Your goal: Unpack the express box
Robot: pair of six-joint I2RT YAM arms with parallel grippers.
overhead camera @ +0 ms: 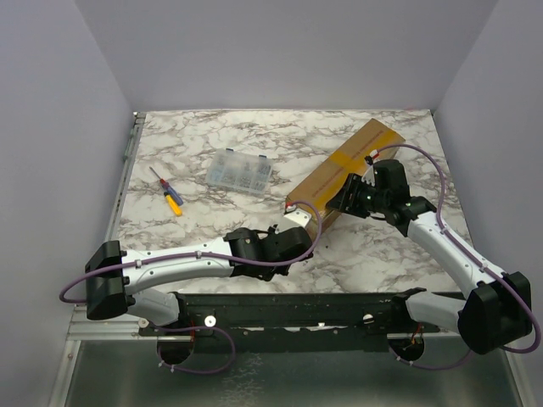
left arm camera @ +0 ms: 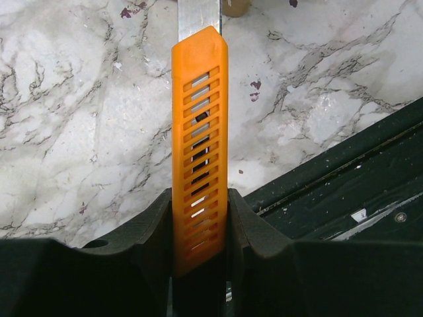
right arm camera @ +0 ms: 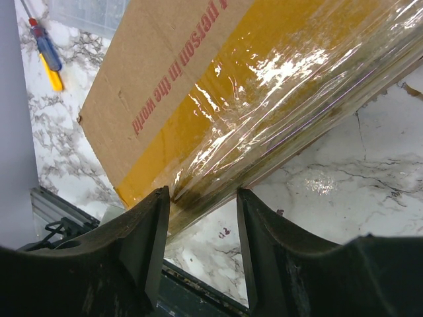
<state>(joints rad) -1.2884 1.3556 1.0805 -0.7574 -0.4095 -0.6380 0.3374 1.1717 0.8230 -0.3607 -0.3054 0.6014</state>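
Observation:
The express box (overhead camera: 344, 174) is a long brown carton with yellow tape, lying diagonally at the right of the table. My left gripper (overhead camera: 293, 237) sits just in front of the box's near end. In the left wrist view my left gripper (left arm camera: 200, 218) is shut on an orange utility knife (left arm camera: 198, 132), whose steel blade (left arm camera: 198, 16) points toward a corner of the box (left arm camera: 234, 6). My right gripper (overhead camera: 346, 202) rests against the box's near long side. In the right wrist view my right gripper (right arm camera: 201, 198) is open, with the taped, shiny edge of the box (right arm camera: 198, 79) at its fingertips.
A clear plastic compartment case (overhead camera: 240, 172) lies at mid table. A screwdriver (overhead camera: 167, 191) with a red and blue handle and a tool with a yellow handle lie to its left, and also show in the right wrist view (right arm camera: 46, 53). The black base rail (overhead camera: 288, 309) runs along the near edge.

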